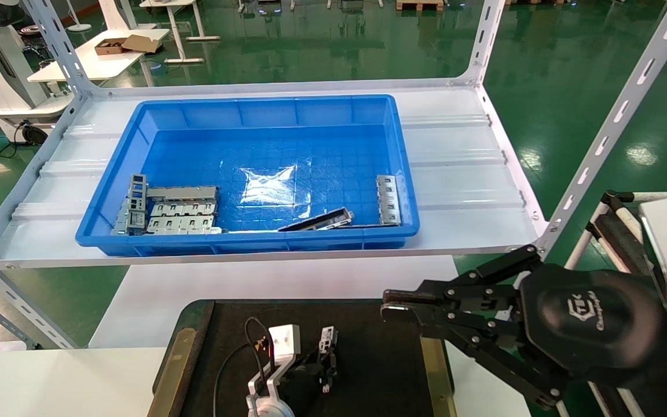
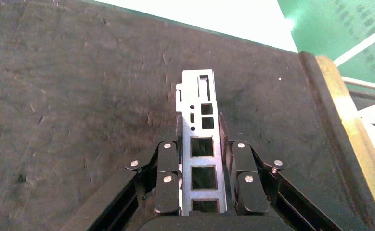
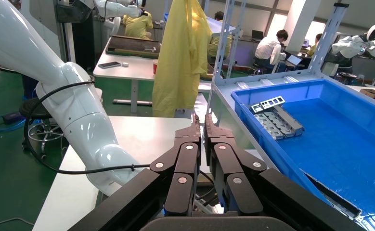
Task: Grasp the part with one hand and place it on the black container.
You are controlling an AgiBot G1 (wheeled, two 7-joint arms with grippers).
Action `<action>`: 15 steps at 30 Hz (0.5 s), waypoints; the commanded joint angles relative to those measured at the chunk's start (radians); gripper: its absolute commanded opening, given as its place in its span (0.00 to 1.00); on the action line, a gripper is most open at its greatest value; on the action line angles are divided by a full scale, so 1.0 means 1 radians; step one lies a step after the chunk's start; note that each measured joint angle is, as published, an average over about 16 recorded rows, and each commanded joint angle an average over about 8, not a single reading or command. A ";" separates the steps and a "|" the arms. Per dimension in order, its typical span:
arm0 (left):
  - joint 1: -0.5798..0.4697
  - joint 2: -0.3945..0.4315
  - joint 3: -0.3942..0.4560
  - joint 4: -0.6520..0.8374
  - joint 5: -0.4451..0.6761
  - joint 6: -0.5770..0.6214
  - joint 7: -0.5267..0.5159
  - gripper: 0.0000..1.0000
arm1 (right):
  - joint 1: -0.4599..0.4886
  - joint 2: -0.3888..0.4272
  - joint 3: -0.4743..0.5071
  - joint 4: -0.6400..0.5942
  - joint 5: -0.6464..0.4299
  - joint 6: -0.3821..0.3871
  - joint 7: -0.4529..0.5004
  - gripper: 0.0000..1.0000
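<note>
White table (image 1: 50,382) under black container (image 1: 368,370)

the part (image 2: 199,144), a light silver bar with rectangular cut-outs, is gripped between the fingers (image 2: 167,175) of the left tool (image 2: 202,159), just above the matte black container (image 2: 70,96). a brass-coloured strip (image 2: 351,130) is seen along the container's edge.

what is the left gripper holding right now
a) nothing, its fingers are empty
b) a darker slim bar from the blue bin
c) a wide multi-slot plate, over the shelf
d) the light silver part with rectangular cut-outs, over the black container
d: in the left wrist view the left gripper has its fingers either side of the part, with the black container beneath it.
</note>
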 commanded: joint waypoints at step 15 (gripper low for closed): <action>0.002 -0.065 -0.030 -0.093 0.108 0.034 -0.029 1.00 | 0.000 0.000 0.000 0.000 0.000 0.000 0.000 1.00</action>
